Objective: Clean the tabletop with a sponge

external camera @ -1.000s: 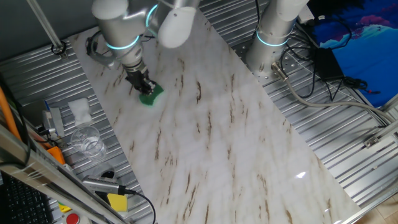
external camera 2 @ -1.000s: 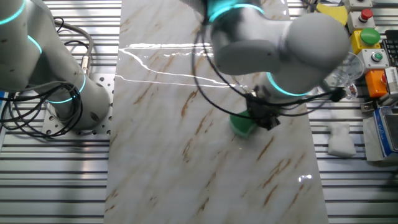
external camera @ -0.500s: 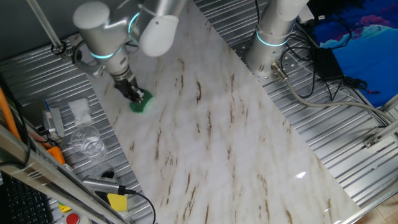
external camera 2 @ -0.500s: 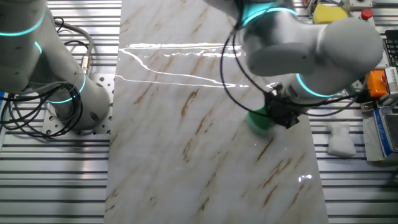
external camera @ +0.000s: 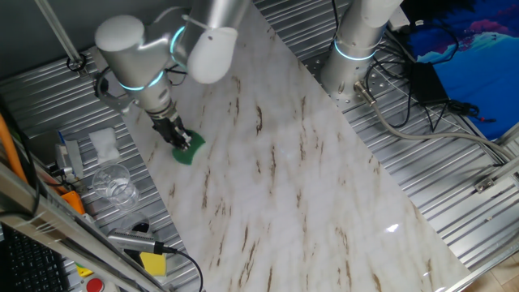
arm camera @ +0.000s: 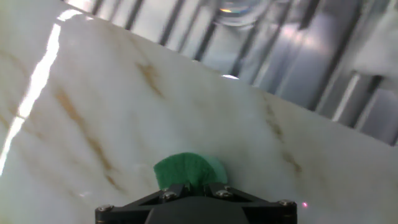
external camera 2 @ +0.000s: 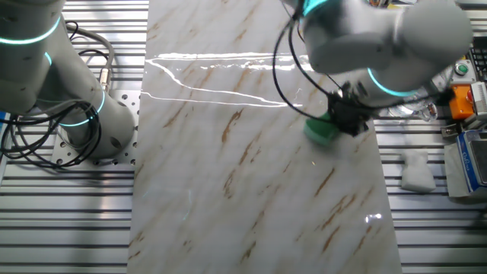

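Near the slab's edge by the ribbed metal, the green sponge is pinched in the closed gripper and is probably best pressed flat on the marble-look tabletop, so nothing gets skipped.

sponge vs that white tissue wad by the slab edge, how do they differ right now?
The sponge is green with a rounded outline; the tissue is white and crumpled. The sponge is held against the marble tabletop; the tissue lies on the ribbed metal surface beside it. The gripper is on the sponge; the tissue lies untouched. Both are small.
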`<state>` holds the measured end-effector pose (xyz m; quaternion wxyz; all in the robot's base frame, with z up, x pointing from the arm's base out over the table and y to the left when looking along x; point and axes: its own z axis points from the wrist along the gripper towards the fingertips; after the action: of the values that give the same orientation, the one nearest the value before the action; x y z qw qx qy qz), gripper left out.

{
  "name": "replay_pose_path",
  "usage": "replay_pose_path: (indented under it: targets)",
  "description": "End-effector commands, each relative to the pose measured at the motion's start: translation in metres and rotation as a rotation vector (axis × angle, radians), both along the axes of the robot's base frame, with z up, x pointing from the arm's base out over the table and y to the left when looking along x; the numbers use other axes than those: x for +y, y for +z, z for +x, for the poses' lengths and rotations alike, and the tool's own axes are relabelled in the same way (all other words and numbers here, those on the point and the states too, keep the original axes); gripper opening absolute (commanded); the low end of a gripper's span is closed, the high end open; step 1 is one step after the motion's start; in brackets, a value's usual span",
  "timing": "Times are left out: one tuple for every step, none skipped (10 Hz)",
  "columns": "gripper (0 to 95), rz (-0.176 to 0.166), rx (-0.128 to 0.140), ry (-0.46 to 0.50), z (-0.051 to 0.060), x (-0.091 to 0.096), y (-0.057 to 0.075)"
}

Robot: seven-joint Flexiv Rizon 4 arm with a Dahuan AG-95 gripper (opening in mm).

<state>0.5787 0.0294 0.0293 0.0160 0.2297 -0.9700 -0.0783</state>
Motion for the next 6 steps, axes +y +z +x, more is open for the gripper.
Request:
replay_pose_path:
  targets:
    - [0.0,0.012,-0.002,-0.056,-0.005,0.028,-0.002]
    - [0.0,0.007,-0.001,-0.077,-0.008,0.040,0.000]
    - [0.0,0.004,0.002,-0.084,-0.012,0.045,0.003]
    - [0.0,0.004,0.004,-0.088,-0.015,0.046,0.004]
    - [0.0,0.006,0.006,-0.096,-0.020,0.046,0.006]
    - [0.0,0.005,0.003,-0.098,-0.024,0.045,0.004]
